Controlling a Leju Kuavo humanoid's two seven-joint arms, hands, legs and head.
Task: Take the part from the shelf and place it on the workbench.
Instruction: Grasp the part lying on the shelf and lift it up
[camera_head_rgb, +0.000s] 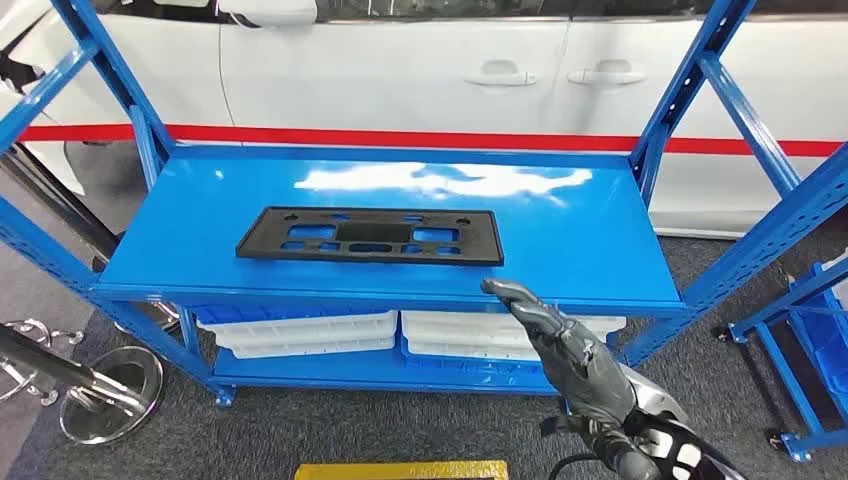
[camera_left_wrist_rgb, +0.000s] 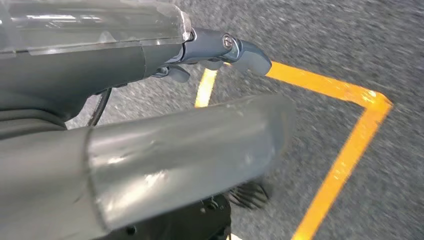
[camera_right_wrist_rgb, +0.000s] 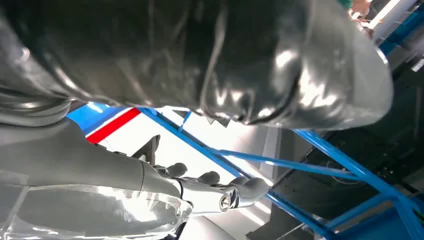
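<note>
The part (camera_head_rgb: 368, 236) is a flat black rectangular frame with cut-outs, lying on the top board of the blue shelf (camera_head_rgb: 580, 240), left of its middle. My right hand (camera_head_rgb: 565, 345) is raised in front of the shelf's front edge, below and to the right of the part, with its fingers stretched toward it and nothing in them. In the right wrist view the right hand (camera_right_wrist_rgb: 200, 187) holds nothing, with the shelf's blue bars (camera_right_wrist_rgb: 320, 167) beyond it. My left hand (camera_left_wrist_rgb: 200, 100) hangs over the grey floor, its thumb and fingers (camera_left_wrist_rgb: 245, 52) apart and holding nothing.
White bins (camera_head_rgb: 300, 330) fill the lower shelf. A white car (camera_head_rgb: 450, 70) with a red barrier tape in front of it stands close behind the shelf. A chrome stool base (camera_head_rgb: 110, 395) is at the left, a blue cart (camera_head_rgb: 810, 340) at the right. Yellow tape (camera_left_wrist_rgb: 345, 160) marks the floor.
</note>
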